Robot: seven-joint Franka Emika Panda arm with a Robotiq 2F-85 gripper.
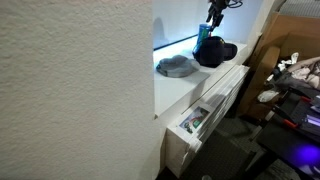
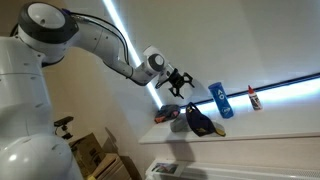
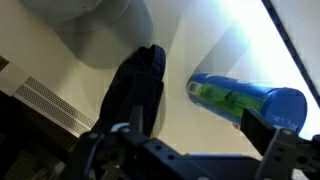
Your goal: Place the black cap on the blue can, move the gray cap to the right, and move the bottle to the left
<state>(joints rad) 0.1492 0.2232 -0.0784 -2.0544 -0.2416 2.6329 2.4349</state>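
Hand (image 2: pixel 179 83): fingers spread wide, nothing between them. It hangs above the bench (image 1: pixel 215 75), touching nothing.

Count: two caps, one can, one bottle.

Black cap (image 3: pixel 140 85): soft dark fabric with a rounded crown. In the wrist view it lies ahead and left of the hand at 11 o'clock.

Can (image 3: pixel 245 100): slim blue cylinder with a smooth, glossy skin. It is at 3 o'clock of the black cap and close beside it; contact cannot be judged.

Gray cap (image 3: pixel 100 35): soft pale fabric, rounded, at 11 o'clock of the black cap.

Bottle (image 2: pixel 255 97): small, at 3 o'clock of the can in an exterior view, apart from it with bare bench between.

Edges: the black cap sits near the bench's front edge. A textured wall stands close at 9 o'clock of the gray cap.
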